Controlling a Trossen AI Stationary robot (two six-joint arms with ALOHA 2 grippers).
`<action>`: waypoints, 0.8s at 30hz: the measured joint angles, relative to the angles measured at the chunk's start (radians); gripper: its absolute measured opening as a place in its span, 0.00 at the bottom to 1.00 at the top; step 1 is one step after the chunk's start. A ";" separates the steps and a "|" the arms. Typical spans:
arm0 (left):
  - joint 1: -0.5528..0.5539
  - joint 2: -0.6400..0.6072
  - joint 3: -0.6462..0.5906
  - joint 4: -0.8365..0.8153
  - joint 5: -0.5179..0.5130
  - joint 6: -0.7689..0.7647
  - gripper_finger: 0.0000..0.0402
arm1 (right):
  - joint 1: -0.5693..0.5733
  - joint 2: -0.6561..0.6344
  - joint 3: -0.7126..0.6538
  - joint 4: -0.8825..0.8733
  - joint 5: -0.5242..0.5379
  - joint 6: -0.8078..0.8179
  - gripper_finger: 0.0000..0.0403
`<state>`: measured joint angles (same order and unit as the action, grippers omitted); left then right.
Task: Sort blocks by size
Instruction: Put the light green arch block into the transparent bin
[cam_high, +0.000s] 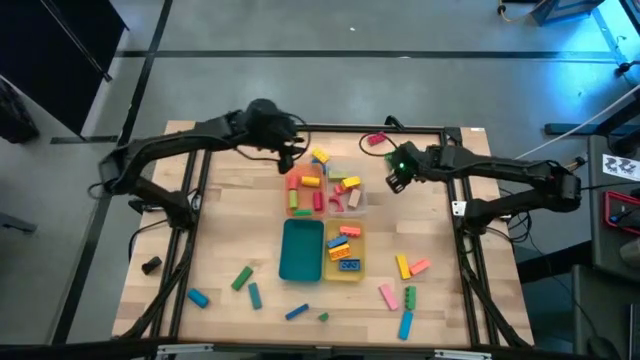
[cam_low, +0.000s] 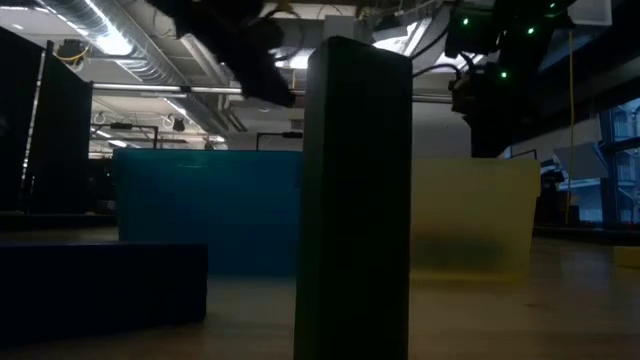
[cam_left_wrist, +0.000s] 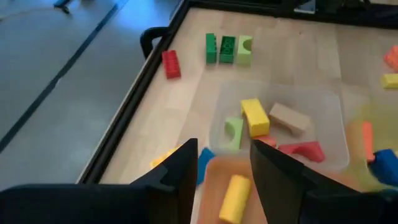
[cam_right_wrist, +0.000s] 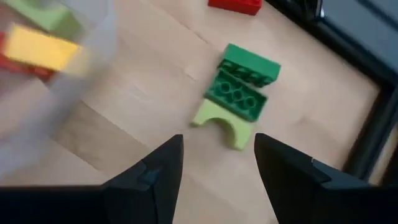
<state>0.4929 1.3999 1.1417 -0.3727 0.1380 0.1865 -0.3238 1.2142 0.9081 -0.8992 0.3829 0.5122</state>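
Blocks of many colours lie scattered on the wooden table (cam_high: 230, 220) and in four trays. My left gripper (cam_left_wrist: 224, 149) hangs open and empty above the far end of the orange tray (cam_high: 296, 196), over a yellow cylinder block (cam_left_wrist: 235, 198). The clear tray (cam_left_wrist: 329, 109) beyond it holds yellow, tan, red and light-green blocks. My right gripper (cam_right_wrist: 219, 146) is open and empty above the table, just short of two green bricks (cam_right_wrist: 239, 93) and a light-green arch (cam_right_wrist: 221, 121) lying together flat on the wood. A red block (cam_right_wrist: 235, 5) lies farther off.
The teal tray (cam_high: 301, 250) and the yellow tray (cam_high: 358, 232) sit nearer the front. Loose blocks lie at the front left (cam_high: 241, 279) and front right (cam_high: 405, 266). A black frame (cam_high: 205, 170) borders the table. In the low view a dark block (cam_low: 352, 200) stands close up.
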 joint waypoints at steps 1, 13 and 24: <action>0.006 -0.030 -0.039 0.019 0.000 0.000 0.33 | -0.020 0.002 0.000 0.001 -0.003 -0.066 0.50; -0.006 -0.284 -0.421 0.106 0.005 -0.021 0.33 | -0.204 0.128 0.000 0.060 -0.134 -0.474 0.50; -0.023 -0.485 -0.678 0.270 0.006 -0.108 0.33 | -0.220 0.250 0.000 0.061 -0.218 -0.607 0.50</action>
<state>0.4702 0.9152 0.4642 -0.1022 0.1442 0.0786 -0.5442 1.4646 0.9077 -0.8383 0.1646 -0.0952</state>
